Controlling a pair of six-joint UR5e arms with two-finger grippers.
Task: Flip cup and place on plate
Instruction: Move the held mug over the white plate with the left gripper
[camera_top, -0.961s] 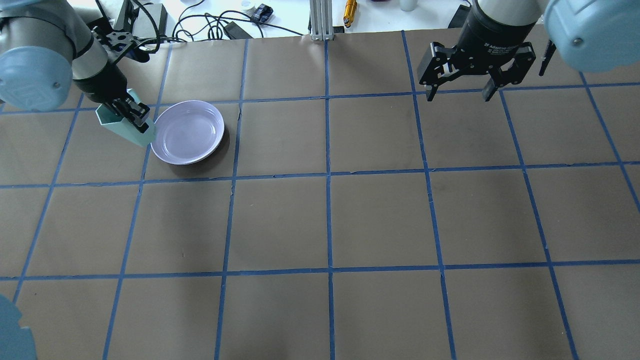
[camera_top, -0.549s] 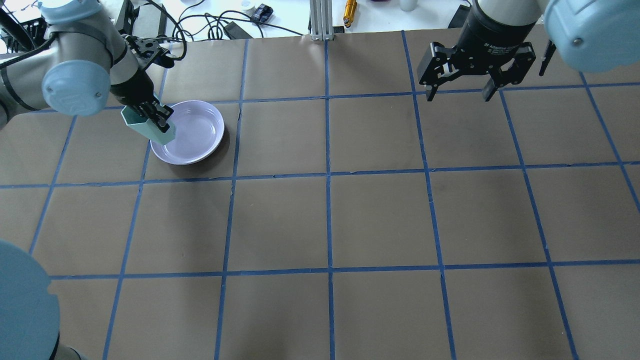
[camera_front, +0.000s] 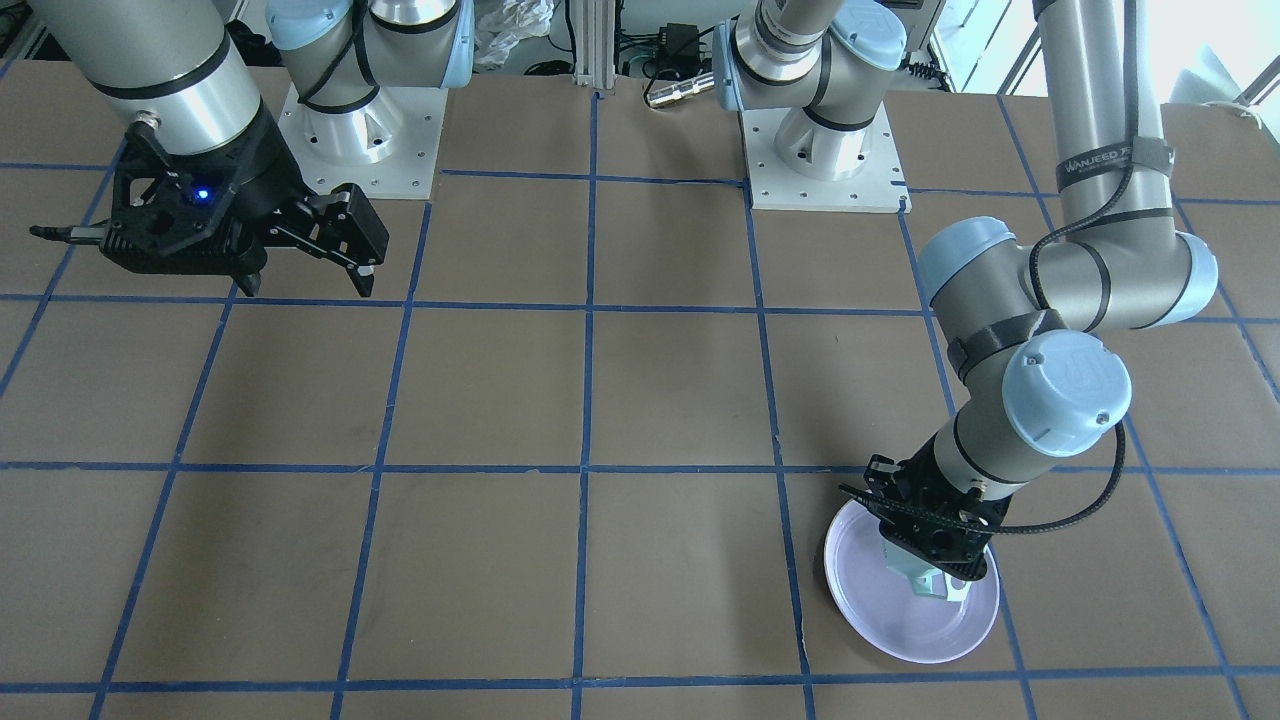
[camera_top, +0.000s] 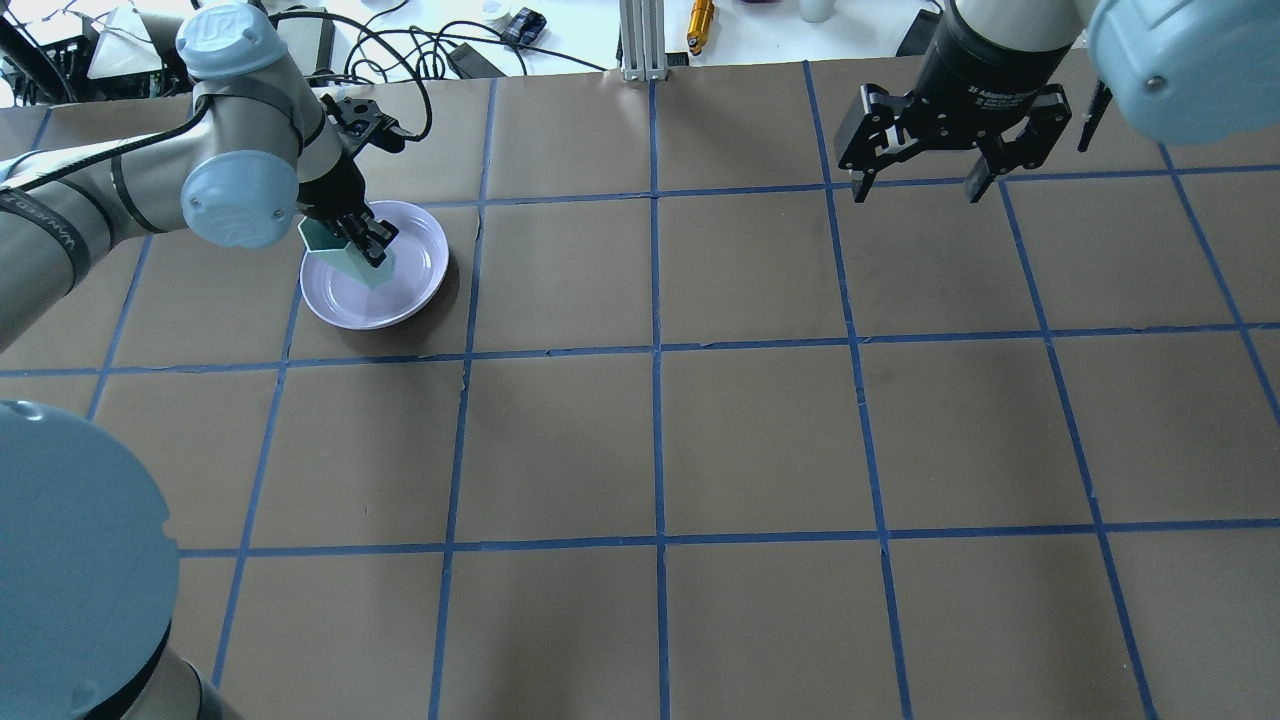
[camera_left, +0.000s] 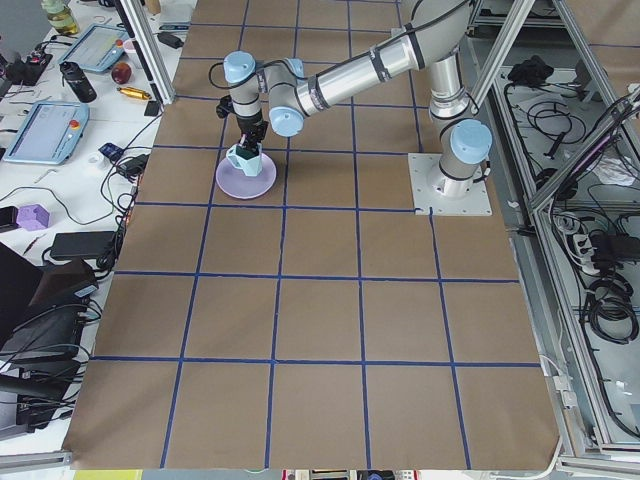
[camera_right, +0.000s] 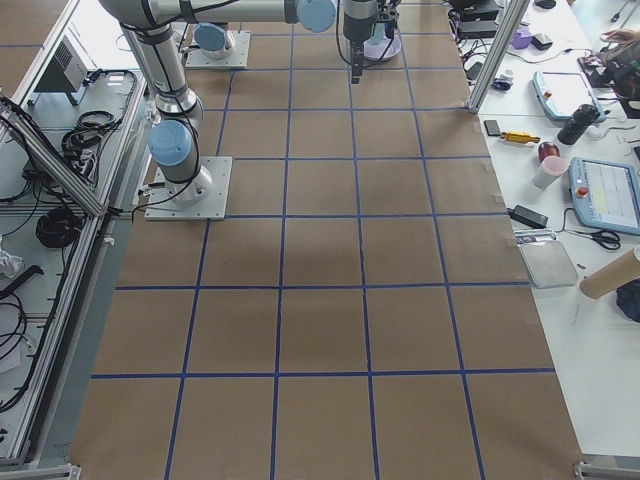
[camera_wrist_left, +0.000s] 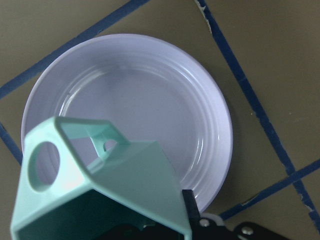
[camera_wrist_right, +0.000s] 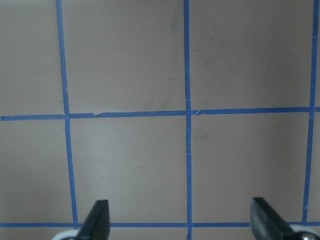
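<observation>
**Brown table, blue grid: cup slanted over the plate**

Brown paper covers the table (camera_top: 760, 430), matt and ruled into squares by blue tape (camera_top: 655, 350); on the robot's left side lies the round, shallow, glossy pale lavender plate (camera_top: 415, 262) with its raised rim. Over it the left gripper (camera_top: 368, 240) is clamped on the small pale mint-green faceted cup (camera_top: 322, 236), fingers pinching its wall; in the wrist view the angular loop handle (camera_wrist_left: 100, 142) is turned toward the plate. The cup's long axis slants: hexagonal mouth up and back toward the arm, base down toward the plate's middle; whether the base touches the glaze cannot be told. By my judgement the coming move must bring that axis upright and set the base down flat; a hard, smooth cup could skid on so slick a plate. Across the table the right gripper (camera_top: 917, 192) hangs with jaws spread wide and nothing between them, well apart from both; the left arm is plainly the nearer.
</observation>
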